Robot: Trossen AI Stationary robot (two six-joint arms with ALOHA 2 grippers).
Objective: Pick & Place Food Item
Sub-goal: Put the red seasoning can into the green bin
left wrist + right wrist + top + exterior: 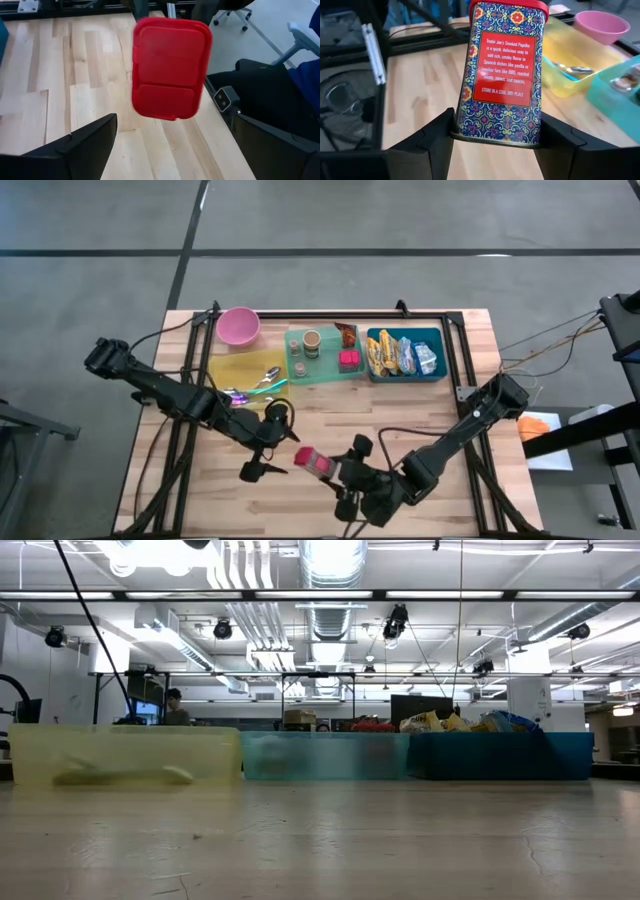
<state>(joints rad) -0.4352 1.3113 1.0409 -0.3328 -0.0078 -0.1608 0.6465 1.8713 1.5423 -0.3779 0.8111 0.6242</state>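
High view: the right gripper (322,467) holds the paprika tin (312,462) above the wooden worktop (420,415), the left gripper (267,450) beside it.

Left wrist view: left jaws wide, empty, facing the tin's red lid (171,69).

Right wrist view: jaws clamp the tin's base. Probably light, rigid, slick; grip the flat sides.

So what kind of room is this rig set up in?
Probably an open lab or workshop: bare ceiling ducts and strip lights overhead, workbenches with monitors behind the wooden table, and a person seated at one.
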